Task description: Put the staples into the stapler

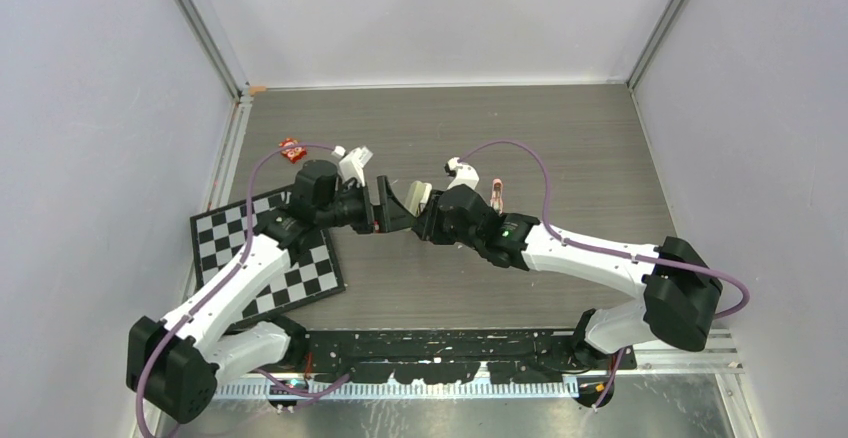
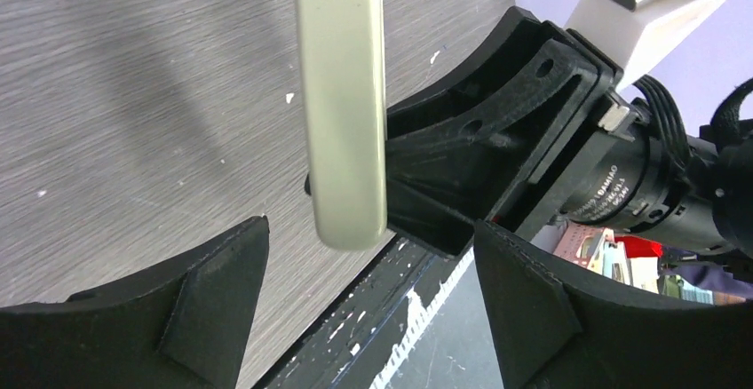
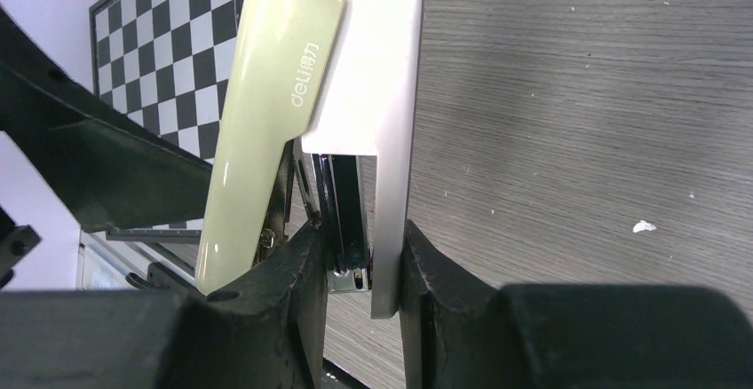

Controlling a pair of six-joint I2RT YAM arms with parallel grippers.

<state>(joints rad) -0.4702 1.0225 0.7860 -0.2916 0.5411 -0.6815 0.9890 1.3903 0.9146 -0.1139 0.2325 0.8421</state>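
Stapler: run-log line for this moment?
stapler: cover swung open | right gripper: shut on stapler base | left gripper: open, at cover end | staples: not seen

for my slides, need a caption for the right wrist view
Right hand clamps the stapler by its base, green top swung open.

A dark grey wood-grain tabletop (image 1: 560, 138) fills the centre under soft, even light. Plain pale lavender walls (image 1: 440, 18) close it in at nine, twelve and three o'clock, joined by slim aluminium corner posts (image 1: 205, 33) at eleven and one. A black-and-white checkerboard panel (image 1: 315, 268) lies at eight o'clock. A scuffed black metal rail (image 1: 450, 343) runs along six.
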